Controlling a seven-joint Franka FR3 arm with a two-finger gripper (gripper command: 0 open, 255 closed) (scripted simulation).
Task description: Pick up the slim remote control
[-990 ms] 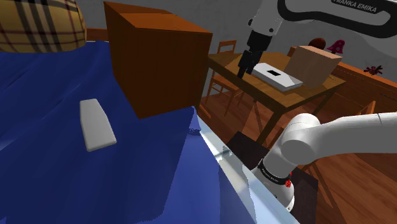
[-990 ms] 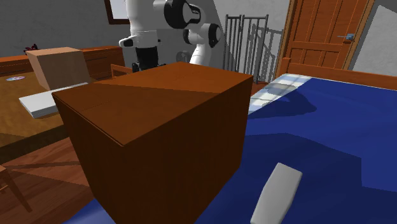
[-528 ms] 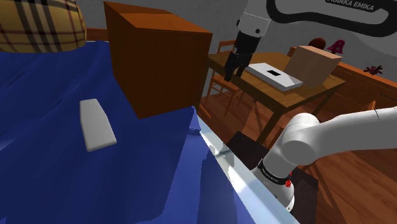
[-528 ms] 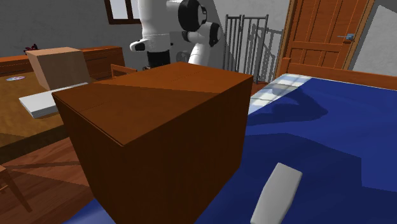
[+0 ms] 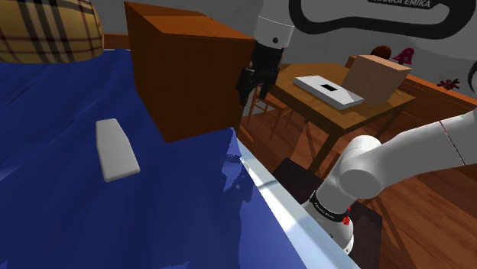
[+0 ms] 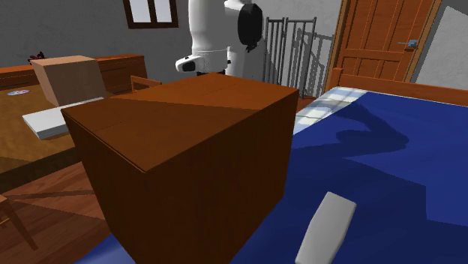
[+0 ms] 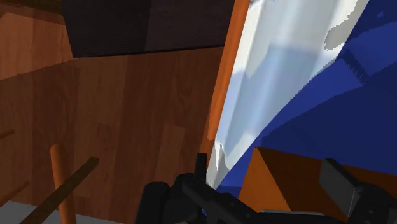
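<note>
the slim remote control [image 5: 116, 150], a pale grey slab, lies flat on the blue bed cover [image 5: 61, 218], with nothing touching it; it sits near the big brown box [image 5: 187, 69] that stands on the same cover, toward the shoulder view's left of that box. the gripper [image 5: 245, 85] hangs past the edge of the bed, just beside the box's face on the shoulder view's right and above the wooden floor [image 5: 428, 191], so the box stands between it and the remote and the two are well apart. in the wrist view its black fingers [image 7: 158, 198] stand with a wide gap between them and clasp nothing; beyond them are floorboards, the bed's pale edge and a corner of the blue cover. a plaid pillow [image 5: 42, 30] rests at the far end of the bed, and a wooden table [image 5: 386, 108] behind the arm carries a flat white slab [image 5: 329, 89] and a cardboard box [image 5: 373, 76]
</note>
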